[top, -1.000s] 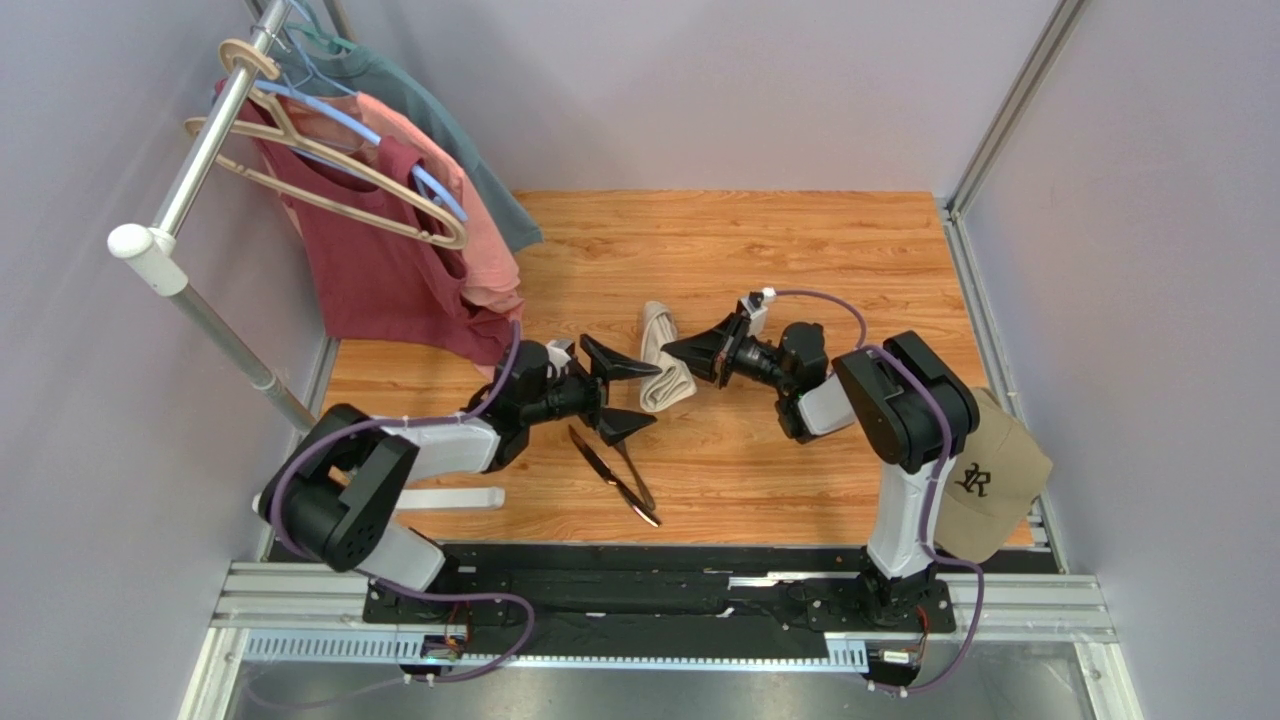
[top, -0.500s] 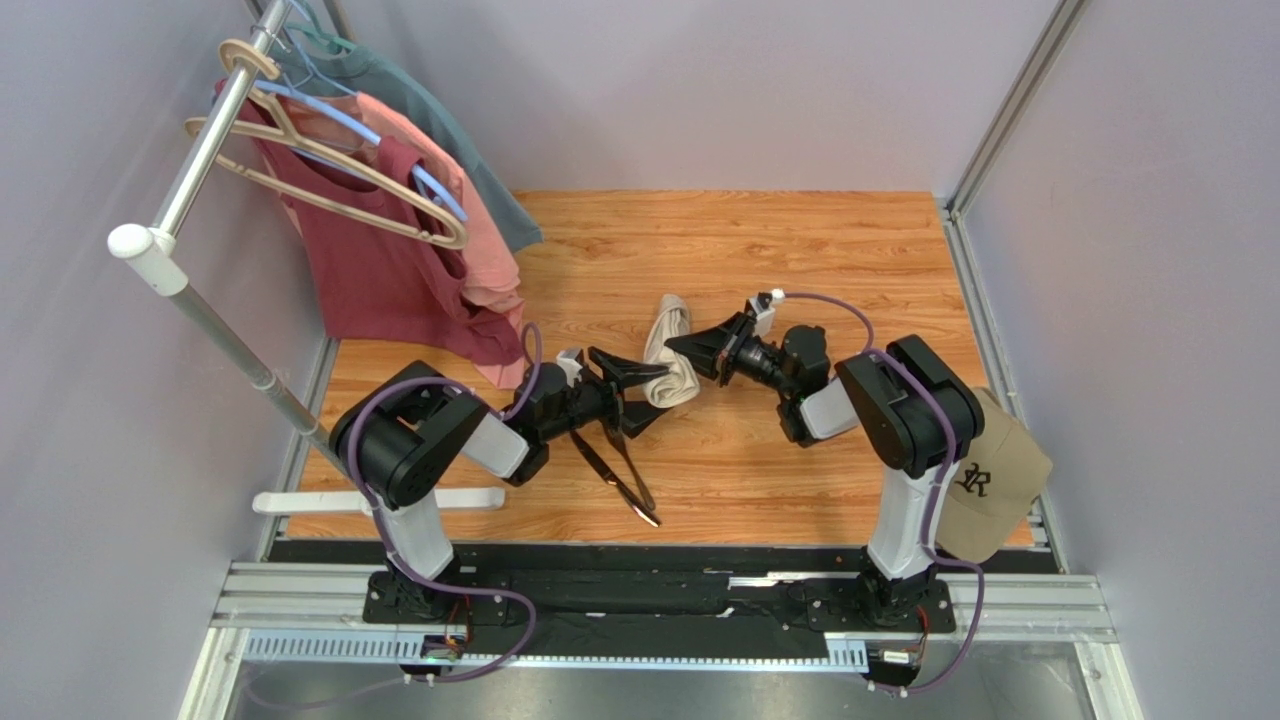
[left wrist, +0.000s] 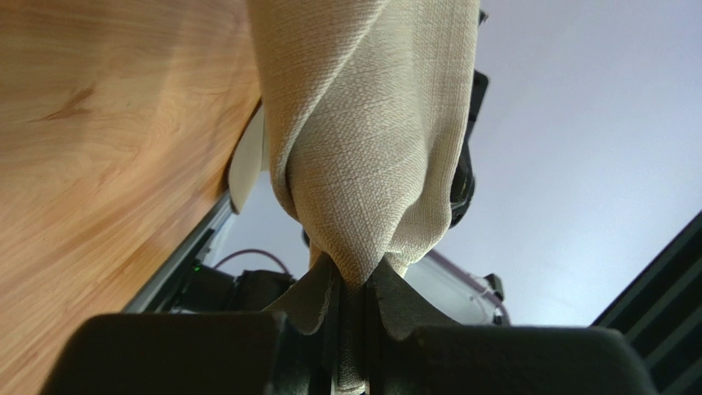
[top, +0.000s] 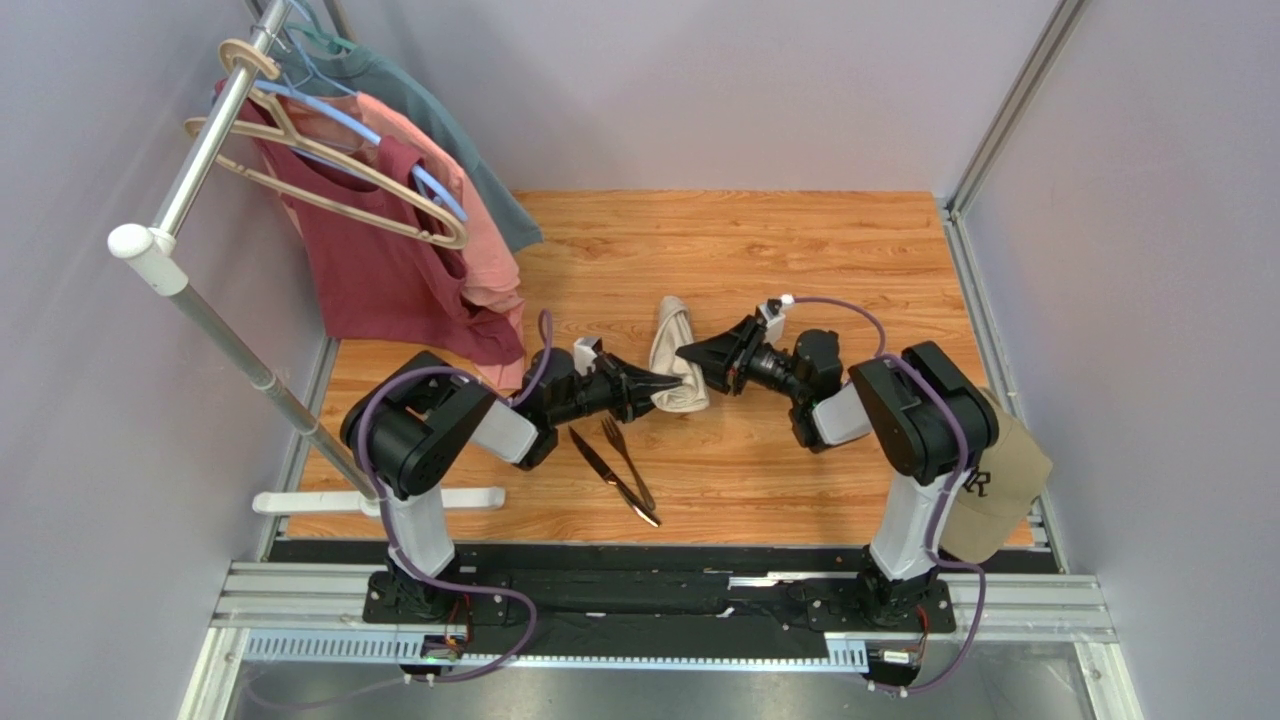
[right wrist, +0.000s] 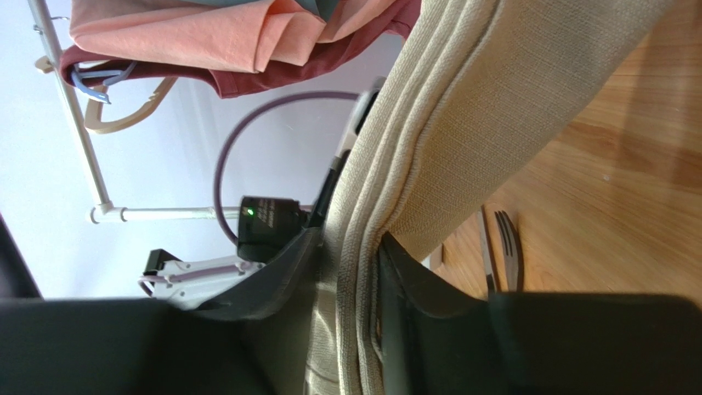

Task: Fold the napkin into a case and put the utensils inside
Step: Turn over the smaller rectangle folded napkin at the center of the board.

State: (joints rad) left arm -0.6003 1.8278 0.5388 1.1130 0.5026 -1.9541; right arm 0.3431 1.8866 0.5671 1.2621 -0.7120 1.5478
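Top external check: where is the napkin [top: 672,338], and the utensils?
— Napkin is held up as a narrow folded strip above the middle of the table [top: 812,255], between both grippers. The fork [top: 628,465] and knife [top: 606,468] are resting outside it on the wood, near its near end.
— Grippers?
— On the wrist views, the left gripper [left wrist: 350,309] is pinching the strip's end, jaws nearly closed on cloth. The right gripper [right wrist: 350,255] is straddling a folded edge, jaws somewhat apart; cannot tell whether it is pressing.
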